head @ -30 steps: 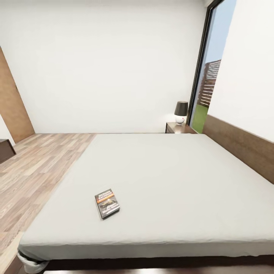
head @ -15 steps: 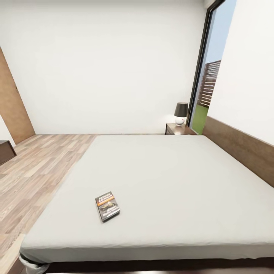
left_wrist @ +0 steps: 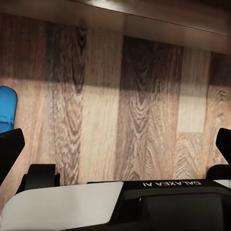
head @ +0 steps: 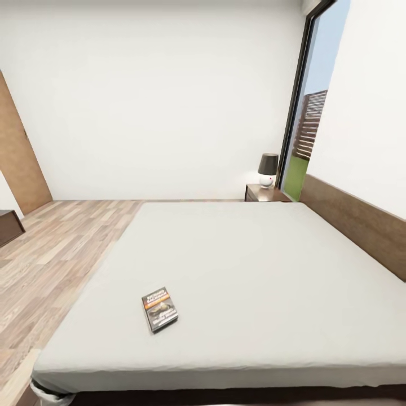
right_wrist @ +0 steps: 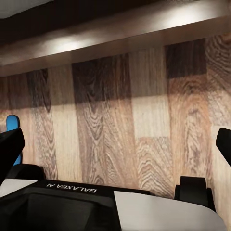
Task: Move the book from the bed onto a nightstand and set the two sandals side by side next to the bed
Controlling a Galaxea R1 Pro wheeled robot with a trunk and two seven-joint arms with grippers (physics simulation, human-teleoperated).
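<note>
White walls, wood-plank floor. Tall dark-framed window w/ daylight just right of lamp; brown door far left of lamp, on the left wall.

Left pincer with its two dark fingertips spread wide apart and nothing between them, wood-plank floor beneath, part of a bright blue sandal lying at the frame's edge near one fingertip
</note>
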